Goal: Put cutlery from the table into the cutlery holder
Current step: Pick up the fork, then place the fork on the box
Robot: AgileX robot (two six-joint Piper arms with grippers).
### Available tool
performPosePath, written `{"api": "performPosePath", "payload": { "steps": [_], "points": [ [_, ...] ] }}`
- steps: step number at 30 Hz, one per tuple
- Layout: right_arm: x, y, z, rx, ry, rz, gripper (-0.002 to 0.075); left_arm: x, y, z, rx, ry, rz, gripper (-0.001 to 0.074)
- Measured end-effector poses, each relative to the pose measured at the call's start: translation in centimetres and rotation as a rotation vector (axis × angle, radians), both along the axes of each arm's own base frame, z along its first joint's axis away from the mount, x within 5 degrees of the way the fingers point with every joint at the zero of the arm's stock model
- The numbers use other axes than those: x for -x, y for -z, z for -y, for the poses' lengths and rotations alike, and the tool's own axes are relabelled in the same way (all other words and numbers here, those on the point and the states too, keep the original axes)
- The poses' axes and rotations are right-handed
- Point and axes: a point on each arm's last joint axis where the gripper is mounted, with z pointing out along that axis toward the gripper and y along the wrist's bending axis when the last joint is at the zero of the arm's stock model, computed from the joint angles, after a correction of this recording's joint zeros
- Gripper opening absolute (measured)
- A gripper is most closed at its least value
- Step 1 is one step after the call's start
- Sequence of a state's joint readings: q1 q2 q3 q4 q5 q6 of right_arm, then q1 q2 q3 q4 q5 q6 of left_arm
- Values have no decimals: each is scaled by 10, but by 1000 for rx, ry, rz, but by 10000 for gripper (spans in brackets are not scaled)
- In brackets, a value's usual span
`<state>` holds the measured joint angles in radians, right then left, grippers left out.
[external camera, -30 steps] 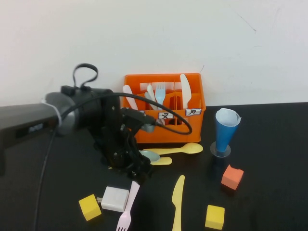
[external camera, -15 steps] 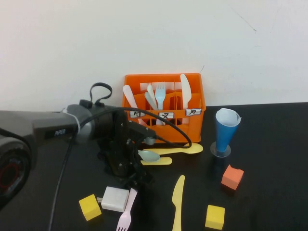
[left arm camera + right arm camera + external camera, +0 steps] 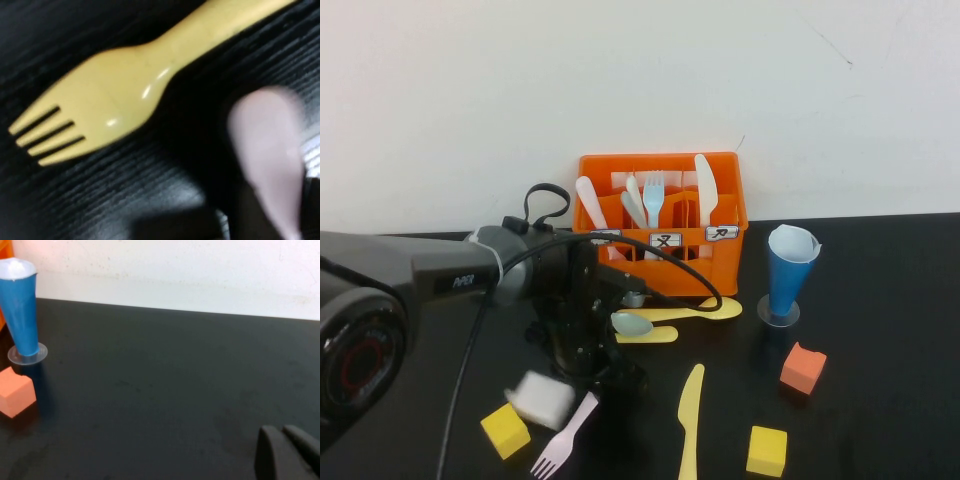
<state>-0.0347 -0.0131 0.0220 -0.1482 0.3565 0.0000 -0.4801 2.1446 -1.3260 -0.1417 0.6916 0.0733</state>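
Note:
My left gripper (image 3: 608,384) is low over the black table (image 3: 880,300), in front of the orange cutlery holder (image 3: 660,262). It is closing on the handle end of the pale pink fork (image 3: 563,441), whose tines point toward the near edge. In the left wrist view the pink handle (image 3: 270,145) runs between the jaws, next to a yellow fork (image 3: 100,110). A pale yellow knife (image 3: 690,418) lies to the right. A yellow spoon (image 3: 705,309) and a pale blue spoon (image 3: 631,322) lie before the holder. My right gripper (image 3: 283,430) is shut and empty over bare table.
The white charger block (image 3: 541,398) and a yellow cube (image 3: 505,430) sit just left of the fork. Another yellow cube (image 3: 767,450), an orange cube (image 3: 803,368) and the blue cone cup (image 3: 788,268) stand to the right. The holder holds several pieces.
My left arm moved lower onto the fork handle. The pink fork swung so its tines point more to the left. The charger block shifted left.

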Motion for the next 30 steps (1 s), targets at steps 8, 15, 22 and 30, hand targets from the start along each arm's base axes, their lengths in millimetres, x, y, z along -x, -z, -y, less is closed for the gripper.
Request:
{"api": "performPosePath", "payload": {
  "steps": [8, 15, 22, 30],
  "points": [
    [0, 0, 0, 0, 0, 0, -3, 0, -2, 0, 5, -9, 10, 160],
    [0, 0, 0, 0, 0, 0, -3, 9, -37, -6, 76, -26, 166, 160],
    [0, 0, 0, 0, 0, 0, -3, 27, -87, -19, 214, -56, 483, 160],
    [0, 0, 0, 0, 0, 0, -3, 37, -128, -33, 424, -122, 979, 160]
  ]
}}
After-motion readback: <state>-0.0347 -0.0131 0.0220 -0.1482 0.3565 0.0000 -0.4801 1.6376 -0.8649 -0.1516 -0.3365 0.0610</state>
